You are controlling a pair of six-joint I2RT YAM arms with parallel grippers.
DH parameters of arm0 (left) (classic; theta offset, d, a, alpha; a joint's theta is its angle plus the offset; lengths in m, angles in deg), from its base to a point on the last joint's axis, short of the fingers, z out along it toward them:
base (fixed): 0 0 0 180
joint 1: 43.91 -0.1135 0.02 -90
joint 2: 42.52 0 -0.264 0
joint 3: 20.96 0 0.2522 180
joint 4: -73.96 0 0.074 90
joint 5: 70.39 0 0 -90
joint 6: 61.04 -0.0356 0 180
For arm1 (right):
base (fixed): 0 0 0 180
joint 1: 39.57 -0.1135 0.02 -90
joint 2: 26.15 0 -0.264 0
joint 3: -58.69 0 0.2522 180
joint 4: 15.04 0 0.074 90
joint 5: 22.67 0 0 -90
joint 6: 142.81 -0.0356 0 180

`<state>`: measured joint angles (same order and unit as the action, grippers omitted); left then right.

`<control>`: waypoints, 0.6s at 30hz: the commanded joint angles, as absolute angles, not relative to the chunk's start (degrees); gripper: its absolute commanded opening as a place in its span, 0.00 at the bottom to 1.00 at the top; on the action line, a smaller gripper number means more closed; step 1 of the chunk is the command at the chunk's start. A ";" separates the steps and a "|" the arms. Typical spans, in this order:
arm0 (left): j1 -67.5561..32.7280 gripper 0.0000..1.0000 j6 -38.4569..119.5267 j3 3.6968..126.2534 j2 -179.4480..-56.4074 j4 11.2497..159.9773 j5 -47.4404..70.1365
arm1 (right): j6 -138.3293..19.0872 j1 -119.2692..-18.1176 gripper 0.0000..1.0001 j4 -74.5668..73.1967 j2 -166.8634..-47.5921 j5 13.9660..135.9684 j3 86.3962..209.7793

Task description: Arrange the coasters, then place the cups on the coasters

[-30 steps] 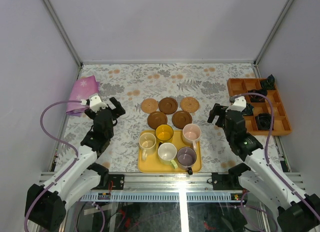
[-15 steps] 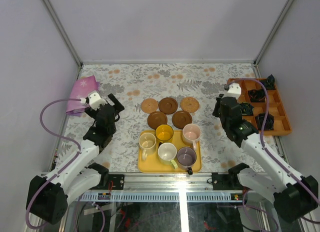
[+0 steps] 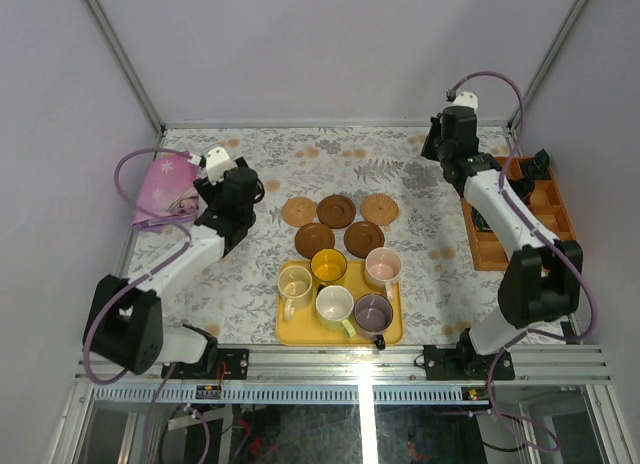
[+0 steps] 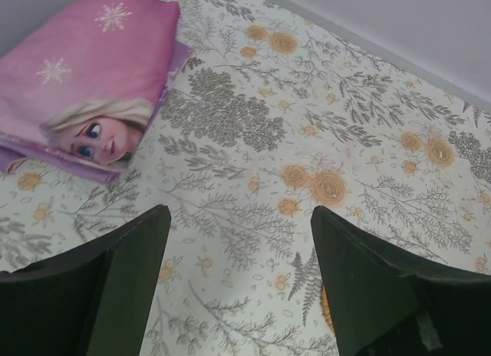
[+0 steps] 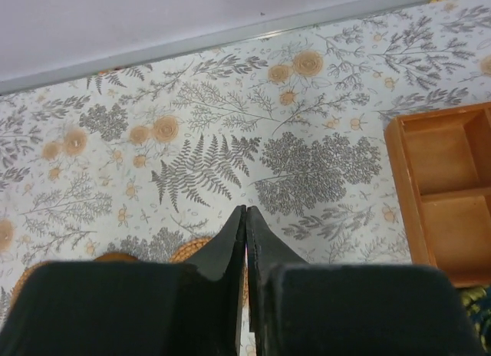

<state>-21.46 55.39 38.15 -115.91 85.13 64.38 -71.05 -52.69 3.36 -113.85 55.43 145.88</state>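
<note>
Floral tablecloth (image 3: 330, 164), pale grey walls (image 3: 330, 44), left hand (image 4: 239, 218) spread empty, right hand (image 5: 245, 218) pressed closed

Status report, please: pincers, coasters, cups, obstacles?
Left pincer open, empty; right pincer shut, empty. Five coasters grouped behind yellow tray. Five cups all on tray, none on coasters. Nothing blocking seen.

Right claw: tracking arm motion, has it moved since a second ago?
Yes: the right claw moved farther out, past the orange tray's far end.
</note>
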 commanded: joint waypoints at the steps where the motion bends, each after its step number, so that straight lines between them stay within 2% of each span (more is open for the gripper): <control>1: -21.25 0.74 53.70 47.63 -124.07 91.39 62.58 | -70.47 -51.23 0.00 12.99 -123.36 64.77 156.54; 6: -21.06 0.68 54.81 52.61 -126.94 93.36 55.26 | -70.36 -51.28 0.00 17.21 -126.68 74.20 156.74; 8: -21.06 0.61 54.96 54.15 -127.87 93.59 50.99 | -70.88 -51.26 0.00 15.97 -126.61 79.22 155.48; 10: -21.04 0.52 54.89 55.74 -129.39 94.57 47.62 | -69.96 -51.27 0.00 19.63 -128.37 83.09 158.00; 16: -21.04 0.35 54.16 60.99 -136.52 100.47 42.47 | -67.91 -51.38 0.00 28.96 -132.28 97.47 159.88; 18: -21.06 0.28 53.81 61.04 -137.61 101.15 40.95 | -66.39 -51.96 0.00 32.30 -133.49 98.67 160.20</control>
